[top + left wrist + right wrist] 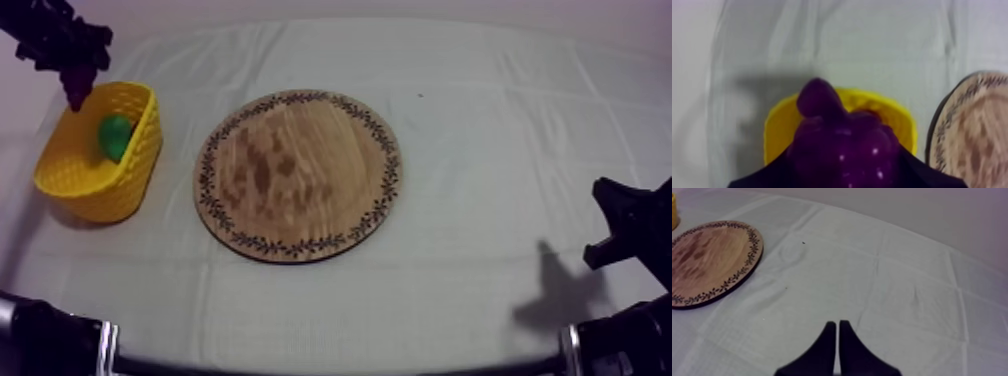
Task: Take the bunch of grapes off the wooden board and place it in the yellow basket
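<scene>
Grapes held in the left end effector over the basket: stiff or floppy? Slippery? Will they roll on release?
Probably stiff: the bunch of grapes holds one lumpy shape in the left end effector, nothing dangling. Glossy highlights hint at smooth, possibly slippery skin. Released, it likely settles rather than rolls, with the yellow basket walls below.

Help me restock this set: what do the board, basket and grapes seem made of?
Board: wood, matte; visible grain, darker blotches, patterned rim. Yellow basket: probably moulded plastic; even colour, woven-look ribbed wall. Bunch of grapes: likely glossy plastic or rubber; small bright highlights on smooth purple bulbs.
</scene>
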Robot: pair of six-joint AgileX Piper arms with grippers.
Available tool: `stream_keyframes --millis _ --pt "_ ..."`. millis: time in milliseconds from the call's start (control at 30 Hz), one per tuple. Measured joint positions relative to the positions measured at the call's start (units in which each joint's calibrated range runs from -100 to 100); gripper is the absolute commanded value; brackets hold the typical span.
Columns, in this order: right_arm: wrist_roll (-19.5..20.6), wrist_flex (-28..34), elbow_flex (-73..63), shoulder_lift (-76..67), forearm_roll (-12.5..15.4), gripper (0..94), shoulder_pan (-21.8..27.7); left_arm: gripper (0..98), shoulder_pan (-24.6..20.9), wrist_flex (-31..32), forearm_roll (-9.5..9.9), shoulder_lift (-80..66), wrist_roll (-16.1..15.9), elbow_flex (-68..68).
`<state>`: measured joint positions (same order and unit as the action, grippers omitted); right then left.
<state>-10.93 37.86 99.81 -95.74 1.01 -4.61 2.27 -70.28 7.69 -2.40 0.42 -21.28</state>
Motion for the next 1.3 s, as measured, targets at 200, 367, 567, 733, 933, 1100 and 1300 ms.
stream_keyframes --millis 200,367,567,733,933,1100,1300 --pt "0.00 0.00 0.00 0.00 0.00 0.4 0.00 24.9 -0.01 -0.97 0.01 -0.65 -0.64 -4.95" --pt "0.00 0.00 0.00 0.00 0.00 0.4 0.00 32.7 0.40 -1.83 -0.04 -1.41 -0.42 -7.82" --pt "0.00 0.00 0.00 0.00 0.00 0.4 0.00 72.9 0.66 -4.57 -0.13 -2.58 1.06 -9.19" --pt "0.00 0.00 0.00 0.00 0.00 0.4 0.00 83.0 0.83 -4.83 -0.02 -4.57 1.77 -9.72" --pt "0.00 0.00 0.00 0.00 0.00 0.4 0.00 57.9 0.43 -1.93 0.06 -8.21 2.93 -7.76" --pt "0.00 0.00 0.00 0.00 0.00 0.4 0.00 19.6 -1.04 4.43 -0.10 -13.32 2.90 -6.94" --pt "0.00 0.00 0.00 0.00 0.00 0.4 0.00 2.7 -2.43 13.53 -0.38 -21.68 1.62 -10.74"
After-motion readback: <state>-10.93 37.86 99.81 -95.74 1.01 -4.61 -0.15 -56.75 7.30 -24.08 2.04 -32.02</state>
